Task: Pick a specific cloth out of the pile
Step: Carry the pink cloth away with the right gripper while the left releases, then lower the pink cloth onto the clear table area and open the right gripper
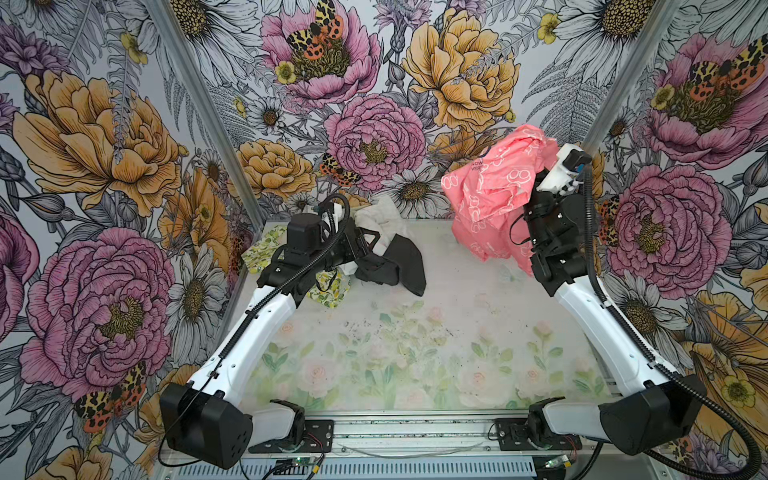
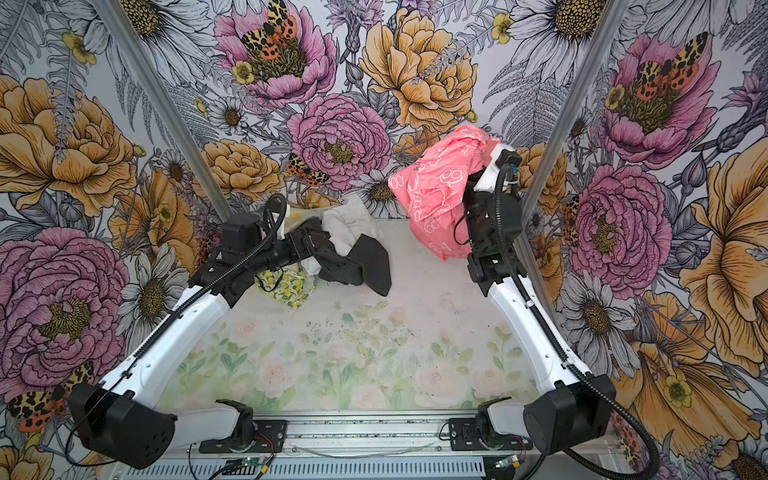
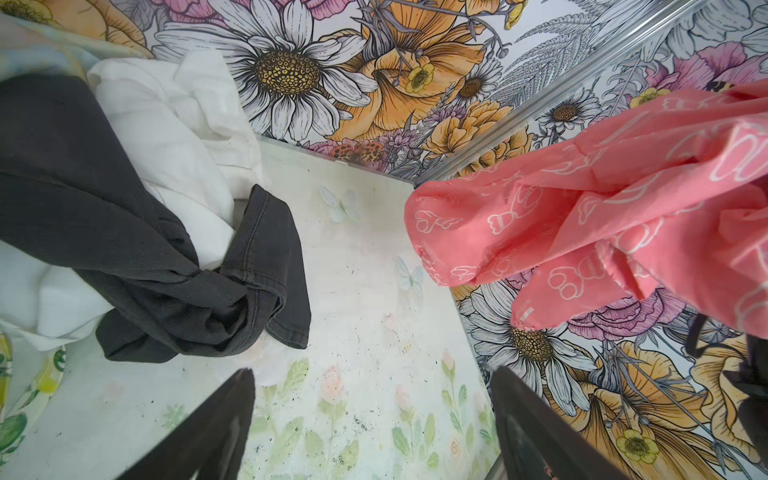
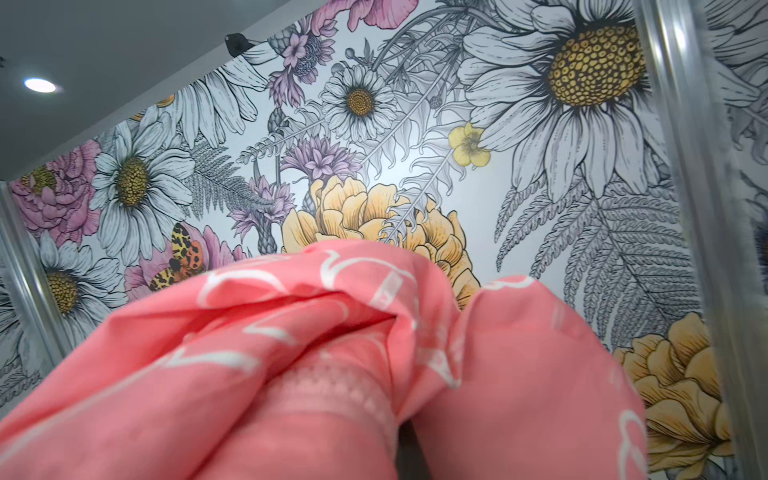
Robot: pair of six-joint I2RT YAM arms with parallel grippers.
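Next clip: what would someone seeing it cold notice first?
The coral-pink cloth stands out: it hangs bunched in the air at the back right of the scene, held up by the right arm. At the back left lies the pile of dark grey, white and lemon-print cloths, with the left gripper beside it, jaws wide apart.

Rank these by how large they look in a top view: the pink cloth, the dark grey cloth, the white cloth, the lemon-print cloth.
1. pink cloth, though raised nearer the camera.
2. dark grey cloth.
3. white cloth and lemon-print cloth: look alike, both partly hidden, so not ranked.
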